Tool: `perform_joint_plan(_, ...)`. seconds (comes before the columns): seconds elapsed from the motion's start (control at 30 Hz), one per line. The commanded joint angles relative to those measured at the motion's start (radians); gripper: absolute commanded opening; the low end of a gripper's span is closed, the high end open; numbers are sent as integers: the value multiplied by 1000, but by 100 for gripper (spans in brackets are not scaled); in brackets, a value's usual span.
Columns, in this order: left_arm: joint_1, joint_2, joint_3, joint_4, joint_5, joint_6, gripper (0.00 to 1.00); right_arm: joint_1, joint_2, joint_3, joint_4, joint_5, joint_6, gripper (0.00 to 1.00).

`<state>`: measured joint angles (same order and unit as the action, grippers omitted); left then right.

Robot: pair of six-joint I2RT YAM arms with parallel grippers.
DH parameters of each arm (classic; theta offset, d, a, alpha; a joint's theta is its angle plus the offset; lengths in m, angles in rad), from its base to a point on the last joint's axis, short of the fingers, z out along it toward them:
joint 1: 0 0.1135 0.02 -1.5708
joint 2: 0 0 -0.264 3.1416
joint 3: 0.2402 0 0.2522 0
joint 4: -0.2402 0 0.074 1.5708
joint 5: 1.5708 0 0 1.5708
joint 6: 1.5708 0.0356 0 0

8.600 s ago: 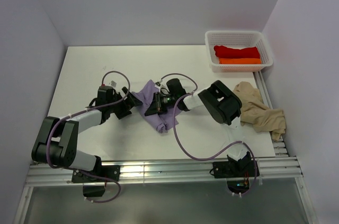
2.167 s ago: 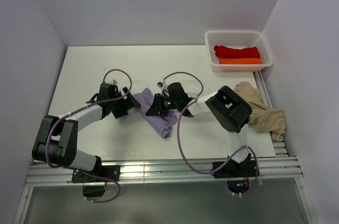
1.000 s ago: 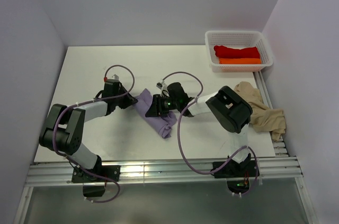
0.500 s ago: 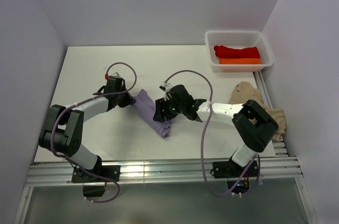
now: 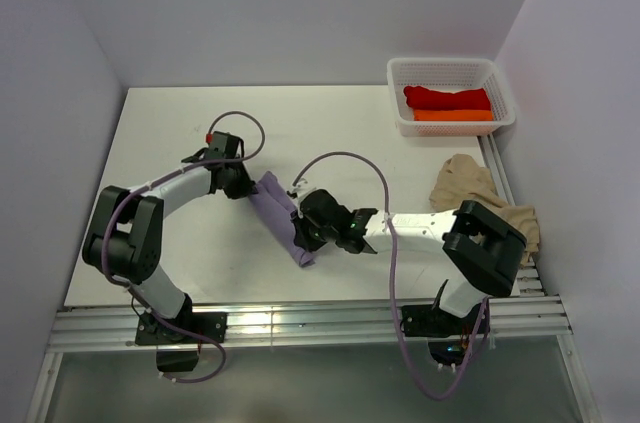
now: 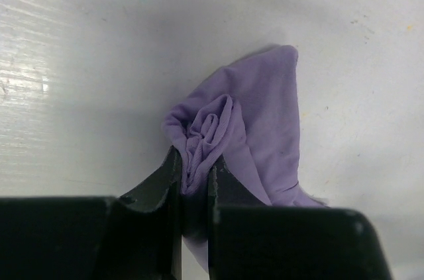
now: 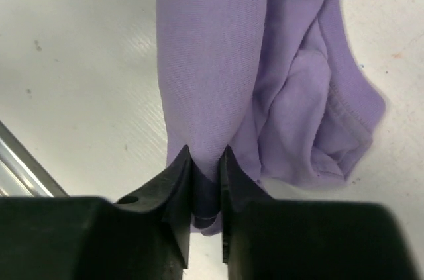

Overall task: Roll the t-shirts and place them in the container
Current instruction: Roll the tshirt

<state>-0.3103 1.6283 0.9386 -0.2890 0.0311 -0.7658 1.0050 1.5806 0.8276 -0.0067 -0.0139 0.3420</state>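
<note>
The purple shirt (image 5: 278,215) lies on the tabletop (image 5: 170,133) as a narrow, bunched strip stretched between the two sets of fingers. The left fingers (image 6: 162,181) are nearly closed, pinching a crumpled fold at the strip's far end, and the cloth fans out just past their tips. The right fingers (image 7: 173,177) are likewise almost together, clamped on a smooth fold at the near end, with a hemmed, wrinkled lump lying just beside them. How much cloth sits inside either grip is hidden by the fingers themselves. Well to the right of the right fingers, a beige shirt (image 5: 480,193) lies crumpled, partly covered by the right arm (image 5: 480,243). Farther beyond, a red shirt (image 5: 447,97) and an orange shirt (image 5: 452,115) lie rolled, touching, in a basket (image 5: 398,71).
</note>
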Motion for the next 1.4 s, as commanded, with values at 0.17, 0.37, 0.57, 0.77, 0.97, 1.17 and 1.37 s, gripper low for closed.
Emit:
perform_joint_plan(0.17, -6, 65, 123, -160, -25, 26, 0, 12, -28, -77, 2, 20, 43, 0)
perform_joint_plan(0.37, -6, 76, 160, -191, -7, 31, 2, 12, -50, -136, 48, -57, 81, 0)
perform_joint_plan(0.57, -6, 143, 236, -237, 23, 46, 8, 4, -42, -173, 92, -101, 112, 0)
perform_joint_plan(0.77, 4, 120, 232, -207, 56, 59, 37, -58, -47, -228, 168, -227, 123, 0)
perform_joint_plan(0.97, 40, 67, 184, -133, 165, 94, 50, -100, -48, -255, 203, -291, 123, 0)
perform_joint_plan(1.17, 140, 8, 100, -35, 305, 112, 55, -126, -50, -265, 212, -333, 109, 0)
perform_joint_plan(1.37, 177, 39, 95, -27, 401, 119, 60, -141, -60, -265, 192, -333, 89, 0)
